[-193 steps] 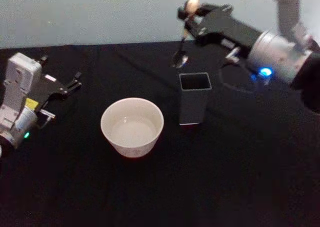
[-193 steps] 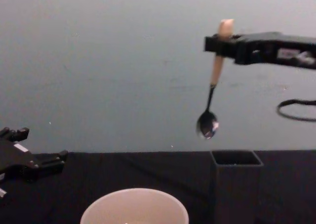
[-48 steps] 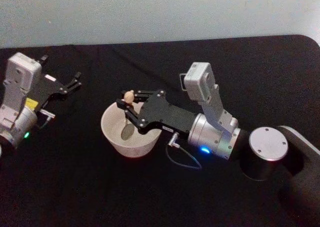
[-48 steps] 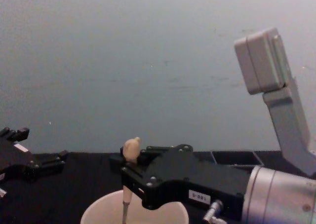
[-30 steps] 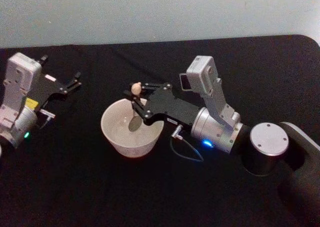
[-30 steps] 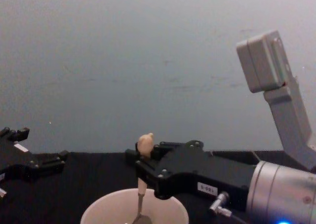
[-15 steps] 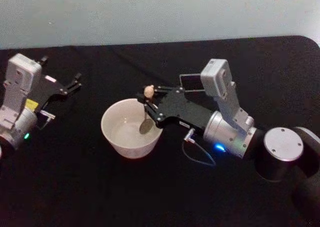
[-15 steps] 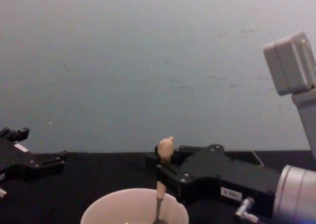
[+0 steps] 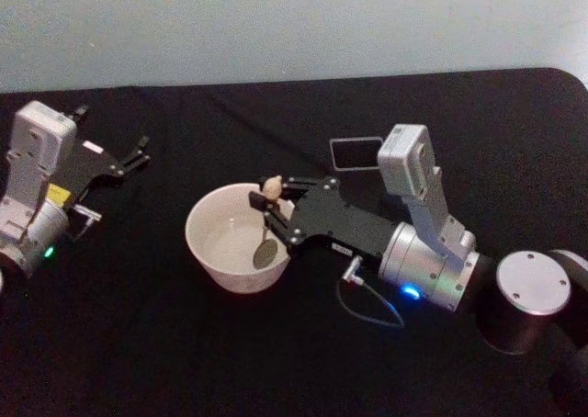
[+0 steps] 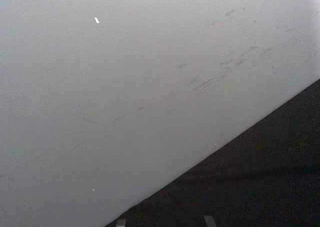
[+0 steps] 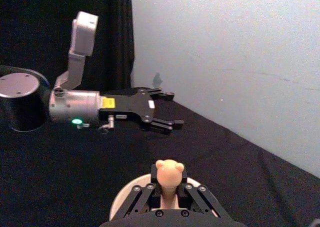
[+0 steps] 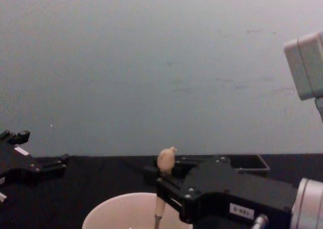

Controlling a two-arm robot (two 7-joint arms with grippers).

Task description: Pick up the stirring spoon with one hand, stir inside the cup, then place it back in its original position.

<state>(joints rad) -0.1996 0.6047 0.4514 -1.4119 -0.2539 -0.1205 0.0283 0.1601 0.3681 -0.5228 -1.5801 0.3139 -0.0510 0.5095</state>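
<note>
- Spoon [image 9: 267,252]: upright, bowl inside cup [image 9: 213,247], at its 3 o'clock side.
- Right gripper [image 9: 270,202]: clenched on spoon handle.
- Left gripper [image 9: 136,152]: released, parked at 10 o'clock from cup.
- Holder [image 9: 356,152]: 2 o'clock from cup.

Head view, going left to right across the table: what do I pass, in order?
The left hand → cup → stirring spoon, gripped by the right hand, in the cup's right side → dark holder.
</note>
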